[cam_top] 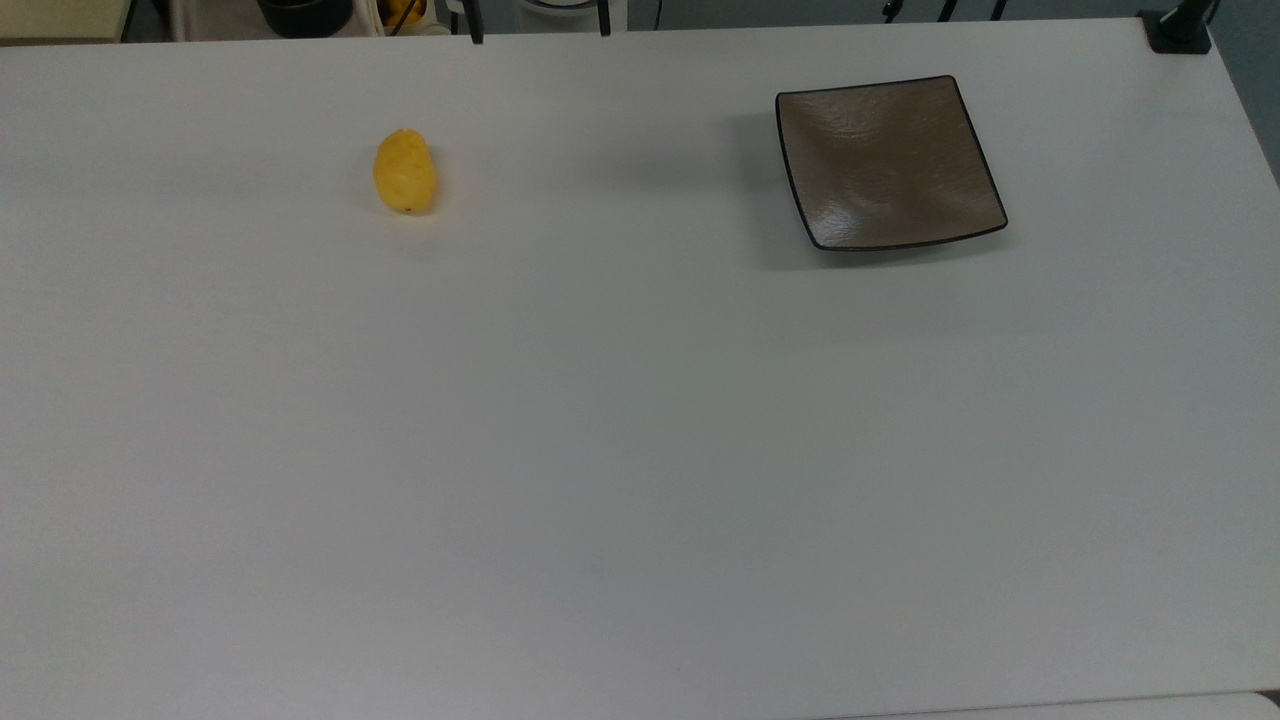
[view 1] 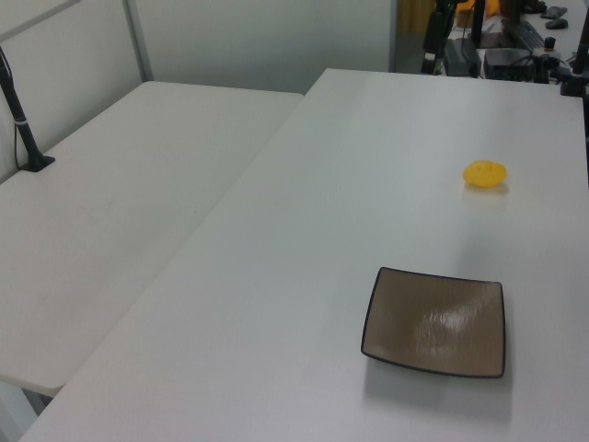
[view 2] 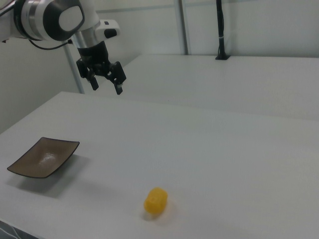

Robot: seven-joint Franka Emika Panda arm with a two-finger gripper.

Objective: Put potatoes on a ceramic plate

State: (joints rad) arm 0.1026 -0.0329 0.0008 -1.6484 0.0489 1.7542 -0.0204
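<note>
A small yellow-orange potato [cam_top: 405,171] lies on the white table at the top view's upper left; it also appears as the potato [view 1: 485,174] and the potato [view 2: 156,200]. The square brown-grey ceramic plate [cam_top: 888,163] sits bare at the top view's upper right, seen again as the plate [view 1: 436,321] and the plate [view 2: 44,157]. In the right view my gripper [view 2: 106,86] hangs high above the table, beyond the plate and far from the potato. It is open with nothing between its fingers.
A second white table [view 1: 110,203] adjoins on the left view's left, with a black clamp post [view 1: 23,129] on it. Clutter and dark stands [cam_top: 300,15] line the top view's far edge. A black mount [cam_top: 1180,30] sits at the table's corner.
</note>
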